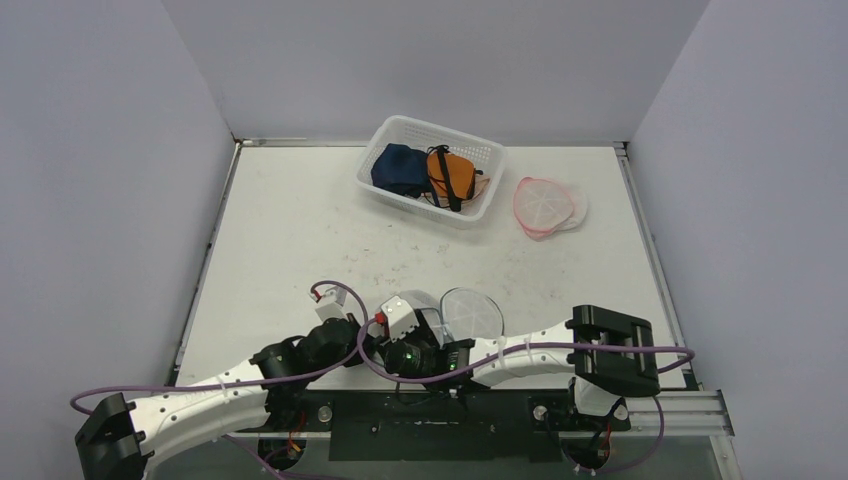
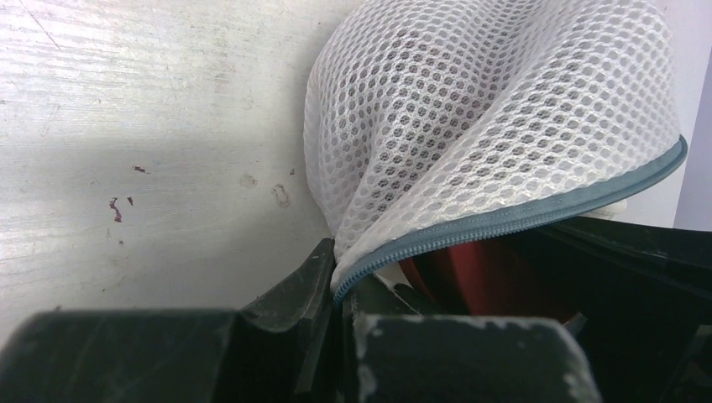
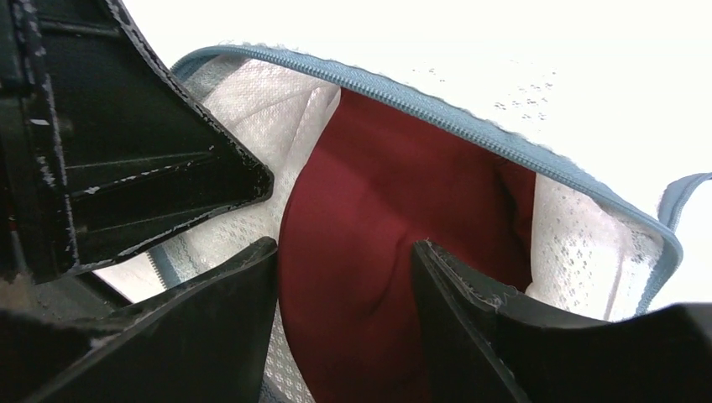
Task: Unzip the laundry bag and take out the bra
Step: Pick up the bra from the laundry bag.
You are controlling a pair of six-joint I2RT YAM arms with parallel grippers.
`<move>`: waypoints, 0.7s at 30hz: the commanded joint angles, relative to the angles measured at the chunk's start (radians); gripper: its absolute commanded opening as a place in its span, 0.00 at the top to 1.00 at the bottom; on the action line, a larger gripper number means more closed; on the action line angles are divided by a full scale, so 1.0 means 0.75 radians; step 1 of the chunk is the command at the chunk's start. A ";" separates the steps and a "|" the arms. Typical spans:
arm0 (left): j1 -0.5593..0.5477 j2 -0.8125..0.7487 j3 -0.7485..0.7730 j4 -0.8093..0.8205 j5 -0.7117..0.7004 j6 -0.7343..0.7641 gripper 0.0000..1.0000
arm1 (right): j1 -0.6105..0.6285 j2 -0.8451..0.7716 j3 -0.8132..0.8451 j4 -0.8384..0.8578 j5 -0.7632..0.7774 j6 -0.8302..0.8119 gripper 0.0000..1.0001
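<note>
The white mesh laundry bag lies at the table's near edge, between both arms. My left gripper is shut on the bag at its blue-grey zipper edge and holds that edge up. The mouth gapes, and the dark red bra shows inside. My right gripper reaches into the mouth with its jaws open. One finger stands on each side of a fold of the bra, and both touch the fabric. A sliver of the bra shows under the zipper in the left wrist view.
A white basket at the back centre holds a blue bundle and an orange one. A pink-rimmed mesh bag lies to its right. Grey walls close in the table on three sides.
</note>
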 commanded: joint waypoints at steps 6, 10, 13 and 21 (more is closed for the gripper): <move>-0.001 0.009 0.020 0.040 -0.011 0.007 1.00 | 0.003 0.125 0.095 -0.044 0.113 0.049 0.55; -0.001 -0.013 0.018 0.025 -0.015 0.007 1.00 | 0.004 0.113 0.094 -0.067 0.131 0.061 0.68; -0.002 -0.034 0.012 0.011 -0.017 0.005 1.00 | 0.004 0.071 0.078 -0.069 0.115 0.055 0.80; -0.002 -0.065 0.030 -0.013 -0.033 0.003 1.00 | 0.003 -0.126 -0.041 -0.008 -0.096 -0.037 0.95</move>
